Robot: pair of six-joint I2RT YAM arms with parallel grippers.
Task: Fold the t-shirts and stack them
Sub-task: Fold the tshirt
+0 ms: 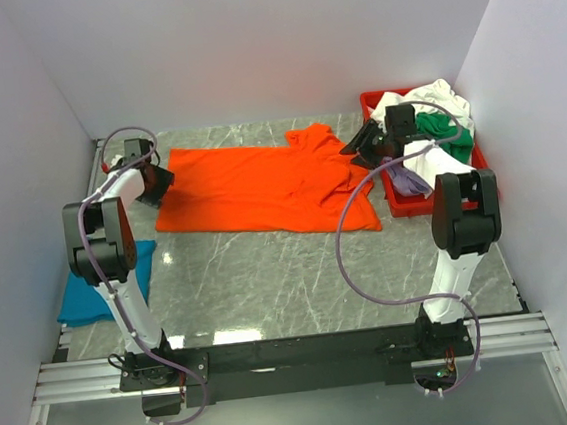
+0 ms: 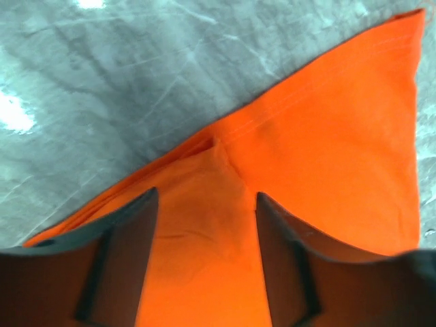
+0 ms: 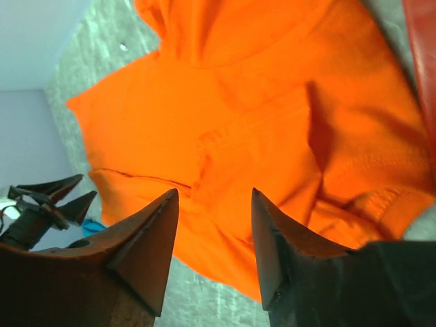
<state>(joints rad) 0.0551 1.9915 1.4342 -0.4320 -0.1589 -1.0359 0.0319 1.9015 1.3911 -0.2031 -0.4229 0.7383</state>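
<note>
Bright orange cloth t-shirt [image 1: 261, 186] lies spread across the grey marbled table [image 1: 290, 282], the left gripper [image 2: 204, 197] over its left edge, the right gripper [image 3: 214, 194] over its rumpled right end, both released, fingers parted and grasping nothing.

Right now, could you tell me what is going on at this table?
Two arms are working on an orange shirt that lies spread on the table. The left gripper is over its left end and the right gripper over its right end, near the red tray. Both stand open, with cloth below them and nothing gripped. A teal shirt lies beside the left arm, and more shirts are piled in the tray.
</note>
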